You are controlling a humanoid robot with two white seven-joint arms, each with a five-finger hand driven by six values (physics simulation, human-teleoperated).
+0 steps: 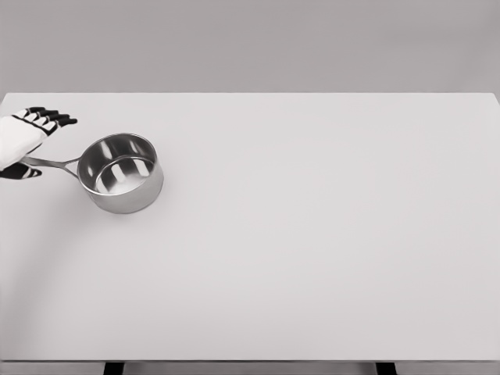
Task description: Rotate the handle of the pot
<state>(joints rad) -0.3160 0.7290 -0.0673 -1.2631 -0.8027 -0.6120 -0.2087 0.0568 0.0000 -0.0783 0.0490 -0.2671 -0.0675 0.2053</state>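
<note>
Head view of a wide, matte, pale grey rectangular tabletop seen from above and in front, its far edge meeting a plain grey backdrop and its near edge showing two dark supports below.

A round, polished stainless-steel saucepan stands upright on the far left part of the tabletop. Its wall is short and cylindrical, with a thin bright rim and a mirror-like interior that reflects light patches on the base and inner wall. A soft shadow lies under its near side. From the rim on the pot's left, a slim, flat metal handle runs leftward and forks into a narrow Y where it joins the wall.

The left hand, with a smooth white shell over the back and black segmented fingers, enters at the picture's left edge and sits at the handle's outer end. Its upper fingers are extended side by side, pointing right and lying above and behind the handle; a dark thumb tip shows just below the handle. The handle passes between them, but contact cannot be judged: the fingers look loosely parted rather than closed round the metal.

The right portion of the tabletop is a uniform, untextured surface.
</note>
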